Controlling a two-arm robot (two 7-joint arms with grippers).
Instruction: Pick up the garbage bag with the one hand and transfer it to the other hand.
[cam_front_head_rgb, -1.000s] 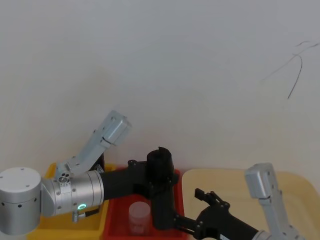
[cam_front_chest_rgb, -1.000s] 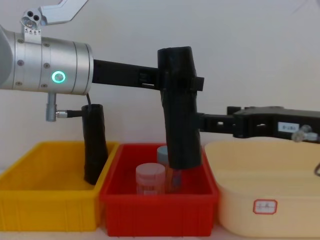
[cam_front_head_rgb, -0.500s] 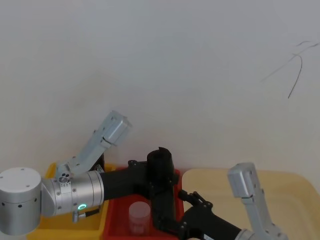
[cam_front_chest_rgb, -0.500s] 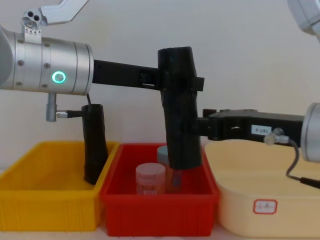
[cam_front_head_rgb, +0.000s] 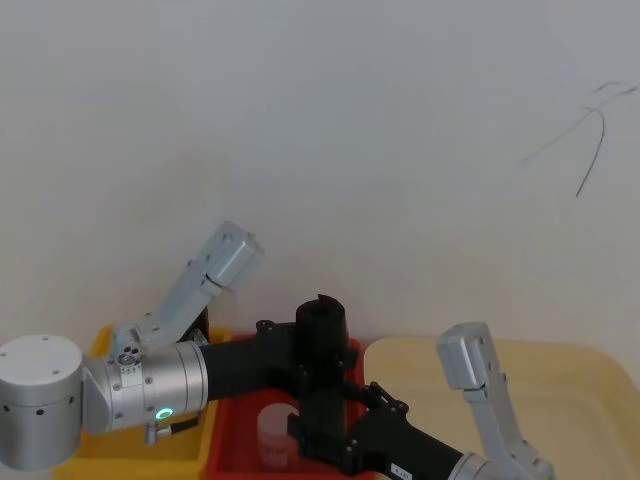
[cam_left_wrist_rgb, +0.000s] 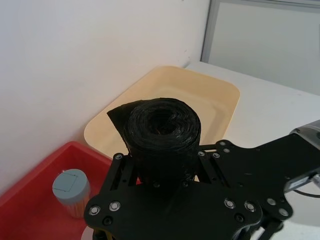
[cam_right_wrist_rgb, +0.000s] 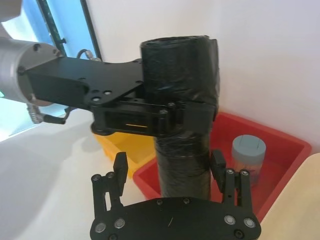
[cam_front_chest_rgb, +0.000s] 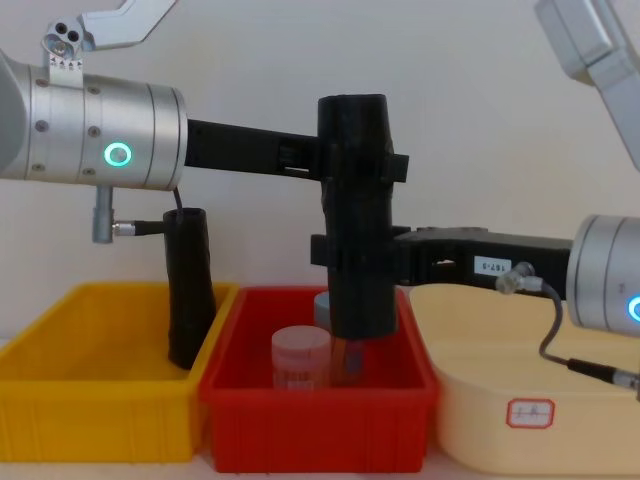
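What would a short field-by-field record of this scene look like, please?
garbage bag: upright, held above the red bin
left gripper: shut on the garbage bag near its top
right gripper: open, fingers flanking the garbage bag's lower part
second roll: standing in the yellow bin
jars: clear jar and grey-lidded jar in the red bin, below the garbage bag
cream tub: beside the red bin, on the robot's right
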